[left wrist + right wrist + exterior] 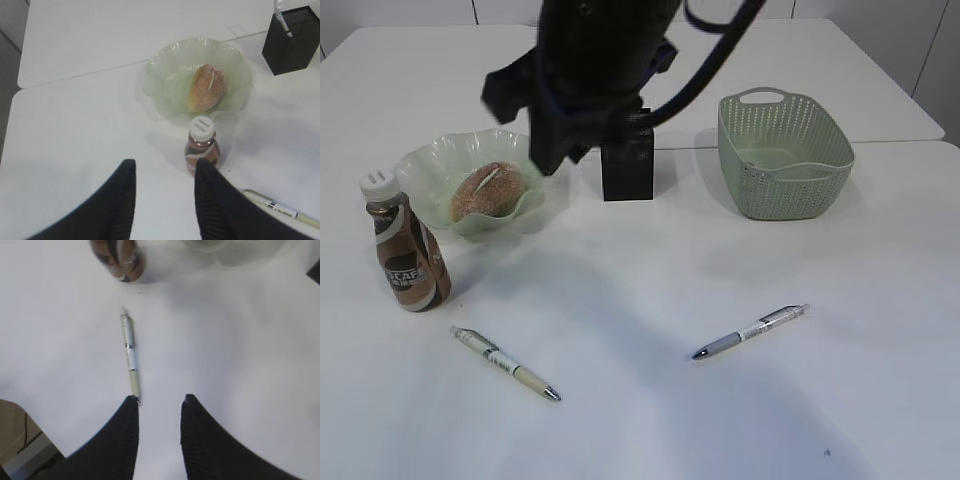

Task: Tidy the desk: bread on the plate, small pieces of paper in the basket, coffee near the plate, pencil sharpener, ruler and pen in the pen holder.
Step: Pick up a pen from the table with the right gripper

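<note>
Right wrist view — my right gripper (pixel 158 400) hangs apart beside the cream pen (pixel 130 357); I'd centre it first — straddling the barrel.

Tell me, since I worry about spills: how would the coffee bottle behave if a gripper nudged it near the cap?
The coffee bottle stands tall on a narrow base, so a push near its white cap would probably tip it. Its round body would likely roll once down. It stands close to the plate, so it might knock that.
</note>
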`<action>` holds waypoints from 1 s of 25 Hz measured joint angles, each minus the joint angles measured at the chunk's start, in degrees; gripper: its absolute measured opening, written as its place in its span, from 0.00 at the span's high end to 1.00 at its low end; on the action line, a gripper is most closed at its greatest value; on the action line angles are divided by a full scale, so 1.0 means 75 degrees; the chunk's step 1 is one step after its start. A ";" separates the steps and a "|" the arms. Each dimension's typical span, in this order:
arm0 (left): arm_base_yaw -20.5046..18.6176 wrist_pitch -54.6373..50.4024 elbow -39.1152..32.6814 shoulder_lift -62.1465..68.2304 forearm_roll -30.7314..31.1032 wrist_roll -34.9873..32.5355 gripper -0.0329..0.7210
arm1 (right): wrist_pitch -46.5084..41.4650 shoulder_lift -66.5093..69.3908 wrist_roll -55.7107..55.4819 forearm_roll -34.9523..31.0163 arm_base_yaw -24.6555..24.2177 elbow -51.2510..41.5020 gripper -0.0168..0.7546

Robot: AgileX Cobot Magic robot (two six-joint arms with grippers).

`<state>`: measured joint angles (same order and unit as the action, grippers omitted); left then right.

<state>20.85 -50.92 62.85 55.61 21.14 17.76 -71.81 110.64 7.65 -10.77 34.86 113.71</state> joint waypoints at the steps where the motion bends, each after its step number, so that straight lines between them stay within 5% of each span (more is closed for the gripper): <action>1: 0.0000 -0.0106 0.0000 -0.0013 0.0000 0.0000 0.59 | 0.0000 0.0000 0.0000 0.0000 0.0000 0.0000 0.67; 9: 0.0000 -0.0912 0.0000 -0.0079 -0.0013 0.0000 0.59 | 0.0025 0.1213 0.0388 -0.0121 0.0686 -0.0018 0.49; 25: 0.0000 -0.1580 0.0000 -0.0079 -0.0042 0.0011 0.59 | 0.0390 0.2977 0.1619 -0.0301 0.1237 0.1034 0.47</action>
<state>20.85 -62.78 62.85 55.02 20.83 17.84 -68.88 132.97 19.79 -13.03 44.14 121.46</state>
